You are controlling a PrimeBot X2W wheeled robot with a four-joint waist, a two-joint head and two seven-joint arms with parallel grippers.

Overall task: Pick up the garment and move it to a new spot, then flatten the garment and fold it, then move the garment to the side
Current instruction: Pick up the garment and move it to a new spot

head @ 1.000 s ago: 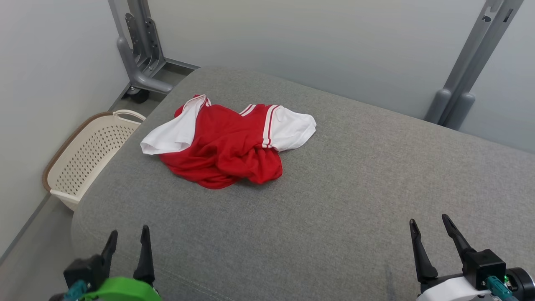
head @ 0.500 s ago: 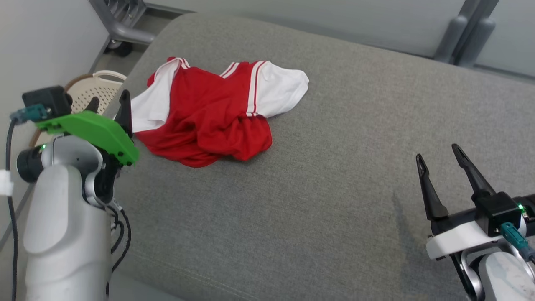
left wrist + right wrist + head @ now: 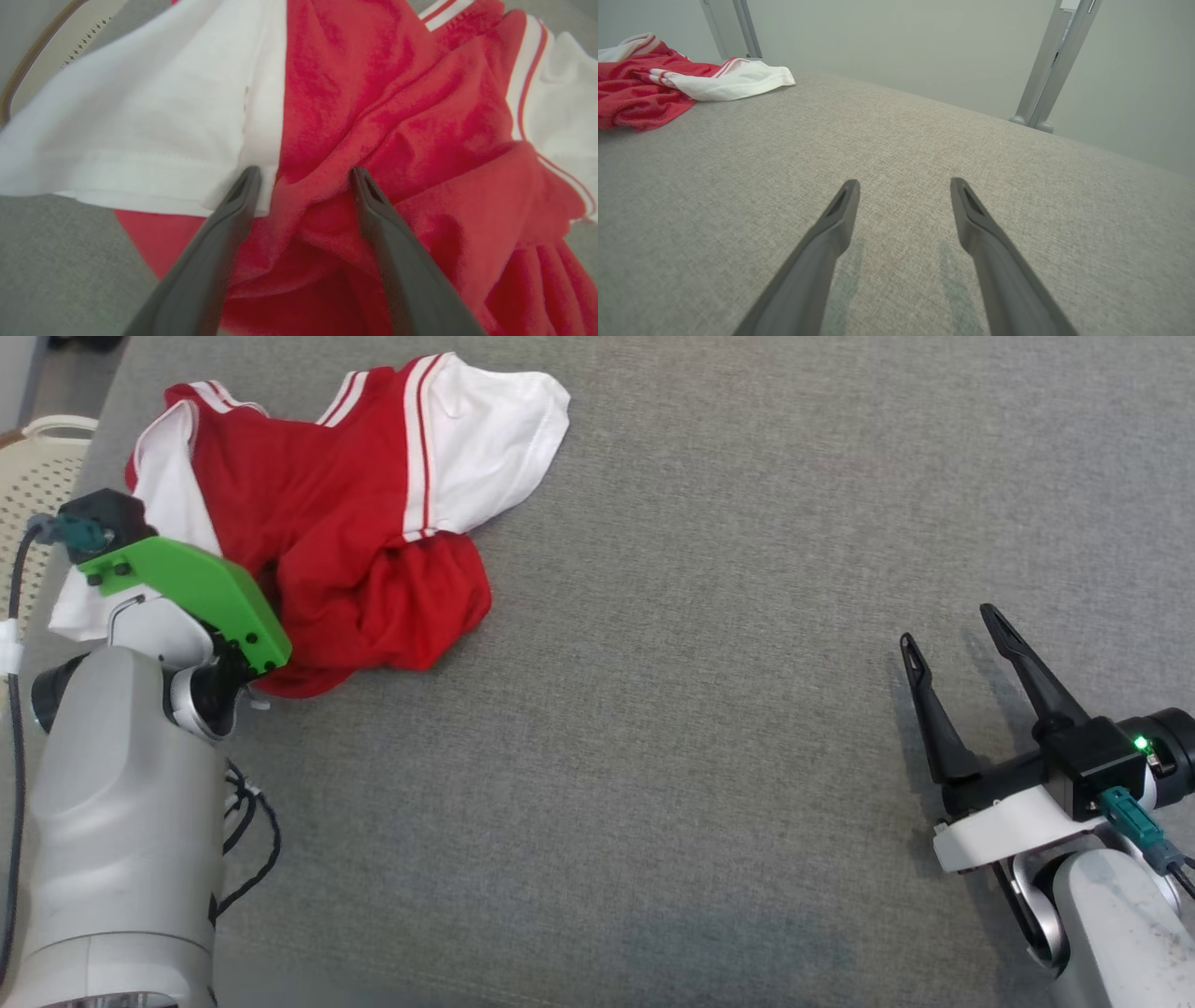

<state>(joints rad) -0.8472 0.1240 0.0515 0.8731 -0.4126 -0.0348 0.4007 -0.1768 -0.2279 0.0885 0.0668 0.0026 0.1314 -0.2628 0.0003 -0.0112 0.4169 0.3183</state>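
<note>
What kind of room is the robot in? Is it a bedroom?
Probably a robot practice room, not a real bedroom. There's a big grey padded surface with a red and white garment on it, a laundry basket beside it, and bare walls with metal posts.

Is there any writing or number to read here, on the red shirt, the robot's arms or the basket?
No text can be read anywhere.
The garment shows only red cloth, white sleeves and stripes on its visible folds.
The green bracket, right gripper and basket bear no legible marking.
</note>
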